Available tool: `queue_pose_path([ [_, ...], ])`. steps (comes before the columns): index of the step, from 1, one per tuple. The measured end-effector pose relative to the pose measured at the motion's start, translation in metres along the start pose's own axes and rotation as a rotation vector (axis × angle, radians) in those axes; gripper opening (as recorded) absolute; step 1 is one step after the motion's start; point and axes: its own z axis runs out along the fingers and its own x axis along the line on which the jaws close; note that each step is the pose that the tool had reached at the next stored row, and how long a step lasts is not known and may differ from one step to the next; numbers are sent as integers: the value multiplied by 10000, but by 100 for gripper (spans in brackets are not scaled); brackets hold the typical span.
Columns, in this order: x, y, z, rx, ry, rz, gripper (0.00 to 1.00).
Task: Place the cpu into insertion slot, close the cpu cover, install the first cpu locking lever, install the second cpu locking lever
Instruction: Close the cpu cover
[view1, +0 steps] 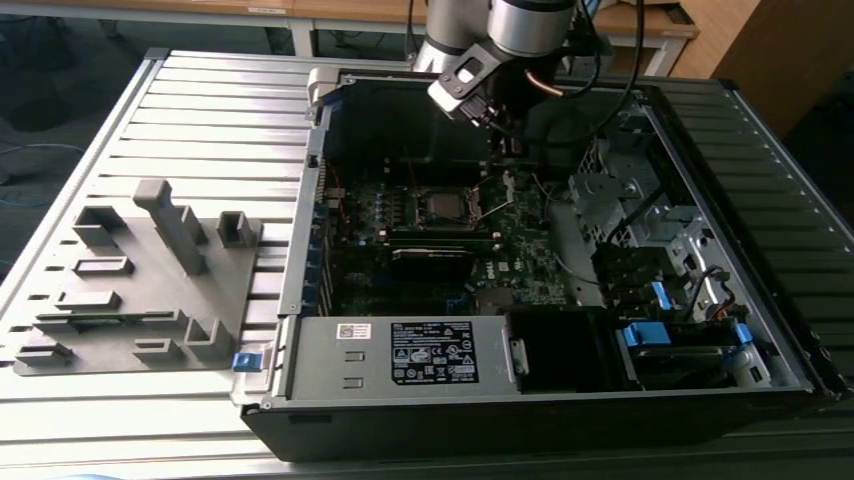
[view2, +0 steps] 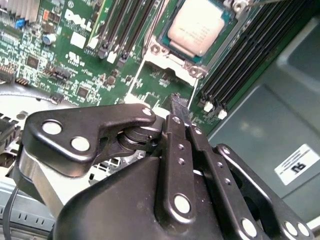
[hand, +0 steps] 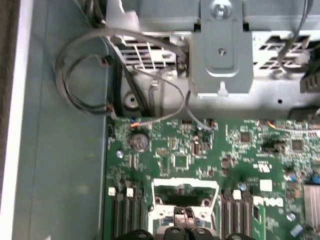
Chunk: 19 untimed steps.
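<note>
The cpu (view2: 197, 27), a square chip with a dull silver top, lies in its slot on the green motherboard (view1: 534, 260); in the exterior view the cpu (view1: 441, 205) sits mid-board inside the open case. The cpu cover (view2: 136, 76), a thin silver frame, lies swung open beside the slot with board showing through its opening, and it is also seen as the cpu cover (hand: 185, 183). My gripper (view2: 177, 100) hovers over the cover's free edge with its black fingers pressed together and nothing visible between them. The gripper (view1: 505, 140) hangs above the board's far side, and its tips (hand: 184, 216) are close to the frame.
Black memory slots (view2: 260, 55) flank the socket. A power supply box (view1: 427, 350) with a white label fills the case's near side, and a drive cage (view1: 654, 330) with blue clips sits on the exterior view's right. A grey fixture tray (view1: 134, 280) rests on the table. Loose cables (hand: 80, 75) loop near the case wall.
</note>
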Motion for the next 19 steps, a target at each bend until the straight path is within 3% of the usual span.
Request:
queue_pose_path([
  [4, 2, 49, 2, 0, 0, 0, 11],
  [12, 2, 66, 4, -1, 1, -1, 11],
  [19, 5, 196, 10, 0, 1, 0, 11],
])
